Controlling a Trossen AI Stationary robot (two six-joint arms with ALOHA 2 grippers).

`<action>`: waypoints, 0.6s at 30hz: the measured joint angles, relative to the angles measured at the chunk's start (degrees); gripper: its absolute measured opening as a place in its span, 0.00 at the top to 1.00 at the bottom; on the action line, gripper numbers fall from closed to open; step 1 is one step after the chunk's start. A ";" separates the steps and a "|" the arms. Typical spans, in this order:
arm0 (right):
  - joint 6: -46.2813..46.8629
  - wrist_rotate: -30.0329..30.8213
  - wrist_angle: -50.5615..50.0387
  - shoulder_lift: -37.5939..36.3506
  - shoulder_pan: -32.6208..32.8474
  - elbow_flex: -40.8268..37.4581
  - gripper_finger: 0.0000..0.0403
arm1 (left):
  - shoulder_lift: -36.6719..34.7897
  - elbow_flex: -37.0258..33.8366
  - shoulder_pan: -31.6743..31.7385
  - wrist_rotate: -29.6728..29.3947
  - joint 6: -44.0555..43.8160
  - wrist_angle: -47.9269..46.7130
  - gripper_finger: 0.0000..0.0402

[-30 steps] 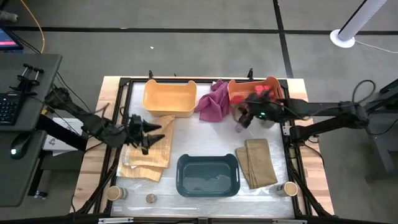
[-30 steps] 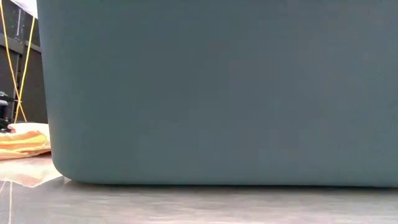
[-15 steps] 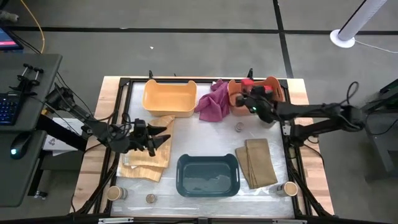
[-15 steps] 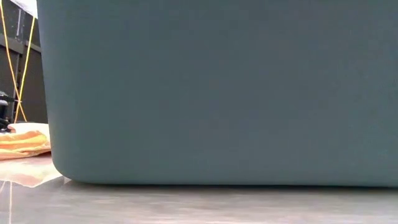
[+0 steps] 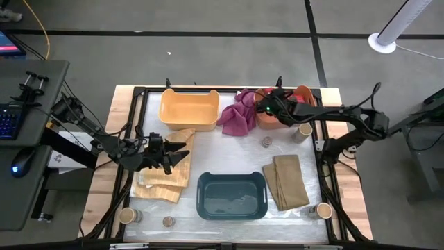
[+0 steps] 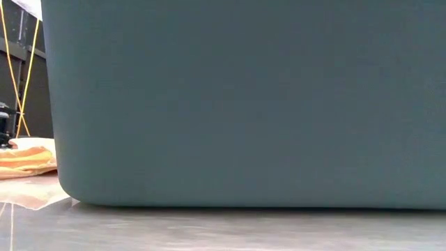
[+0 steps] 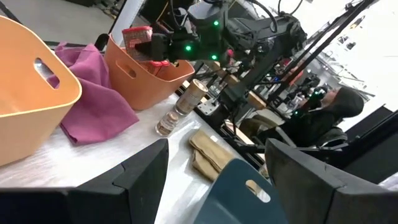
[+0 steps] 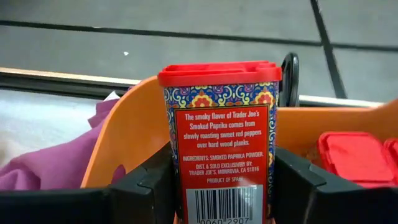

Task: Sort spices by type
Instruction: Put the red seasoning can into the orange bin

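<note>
Right tool (image 5: 267, 107) clamps a red tin (image 8: 219, 149) over the orange bin (image 5: 305, 92) at 1 o'clock; early release risks tipping. Left tool (image 5: 168, 153) open, empty.

Glossy printed sides on the red paprika tin (image 8: 222, 155), smooth red plastic lid, pinched between the matt black plastic fingers (image 8: 146, 186) of the right tool (image 8: 222, 193). Smooth, faintly shiny plastic on the orange bin (image 5: 305, 94) just behind that tool, likewise on the yellow-orange bin (image 5: 189, 109) and the matt teal bin (image 5: 232, 194). Soft, rumpled cloth in magenta (image 5: 237, 114) beside the right tool. Coarse woven tan cloth (image 5: 166, 170) under the left tool (image 5: 182, 154); another folded tan cloth (image 5: 289, 180). Matt cardboard on the tan cylinder (image 5: 304, 131). Pale wood at the bench (image 5: 104, 173) edge, black metal framing, hazy reflective sheet on top.
</note>
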 joint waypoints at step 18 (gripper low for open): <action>-28.54 -31.37 7.21 -15.42 15.67 5.33 0.55 | 5.68 20.06 18.38 22.24 25.27 -19.61 0.37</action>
